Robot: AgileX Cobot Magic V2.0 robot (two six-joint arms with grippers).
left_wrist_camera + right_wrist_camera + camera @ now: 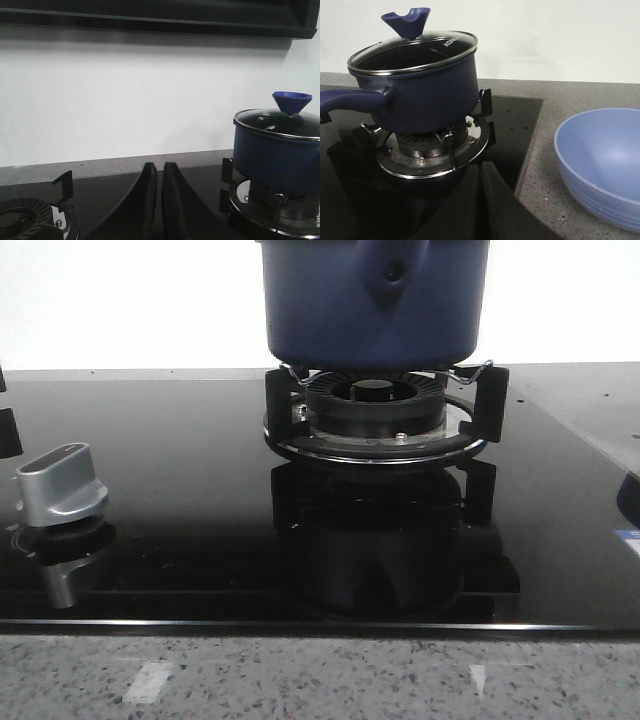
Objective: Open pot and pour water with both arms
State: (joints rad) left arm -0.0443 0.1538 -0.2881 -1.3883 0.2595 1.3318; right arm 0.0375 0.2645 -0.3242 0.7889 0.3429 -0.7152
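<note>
Pot (372, 302) on far burner ring (378, 425), glass lid (412, 52) on, blue knob (407, 21) on top. Left end effector (159, 200) clenched, empty, left of pot, well apart. Right end effector (479, 200) clenched, empty, near pot. Step, judged: approach, nothing grasped yet. Next calls for fingers opening, one onto knob, other onto long handle (350, 99). Count: one pot, one lid, one blue bowl (602, 167) right of hob, two burners, one silver dial (62, 480).

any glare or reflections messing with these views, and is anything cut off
Front view: the glossy cooktop mirrors the burner; the pot is cropped at the top. Left wrist view: shut left gripper dark, soft. Right wrist view: glass lid shows mild sheen.
</note>
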